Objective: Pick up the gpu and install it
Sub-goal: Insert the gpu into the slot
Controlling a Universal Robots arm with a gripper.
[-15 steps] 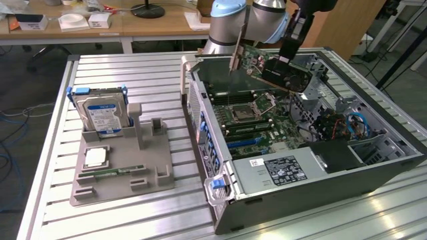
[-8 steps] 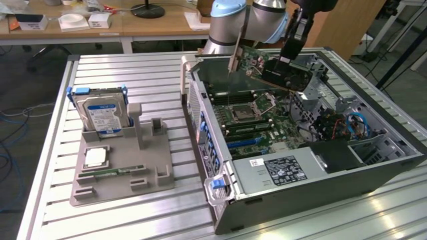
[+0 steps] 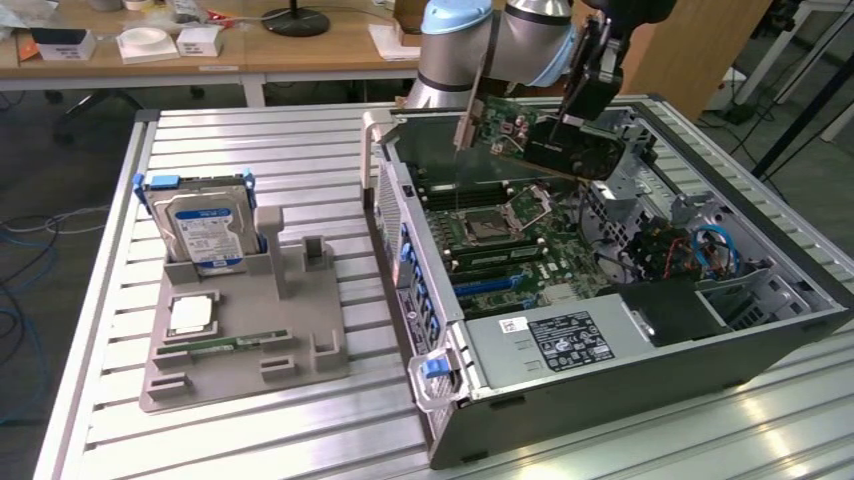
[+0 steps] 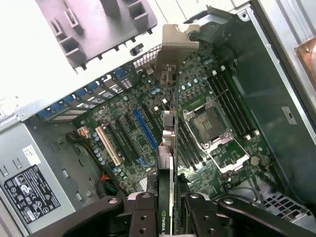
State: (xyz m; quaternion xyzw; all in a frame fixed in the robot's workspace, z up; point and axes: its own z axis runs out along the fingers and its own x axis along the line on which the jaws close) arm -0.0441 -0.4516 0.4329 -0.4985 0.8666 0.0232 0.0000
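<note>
- Step in hand, as I judge it: carrying the card to its slot. The pick-up is done, the install is not.
- The black jaws are clamped on the gpu (image 3: 534, 135), a thin flat card, green on one face and black on the other, with a pale metal end bracket (image 4: 175, 47). It hangs tilted over the open grey computer case (image 3: 601, 420), above the green motherboard (image 3: 521, 250), touching no slot.
- Seating it would call for the card's lower edge squared along a slot, likely the long blue slot (image 4: 144, 129), with the bracket at the rear wall.
- Close beside that path sit the square metal processor socket (image 4: 212, 126) and some blue cables (image 3: 707, 250).
- Well apart on the slatted metal table (image 3: 267, 140), a grey holder (image 3: 240, 370) carries a silver hard drive with a blue-white label (image 3: 200, 230) and a narrow green memory stick (image 3: 220, 345).
</note>
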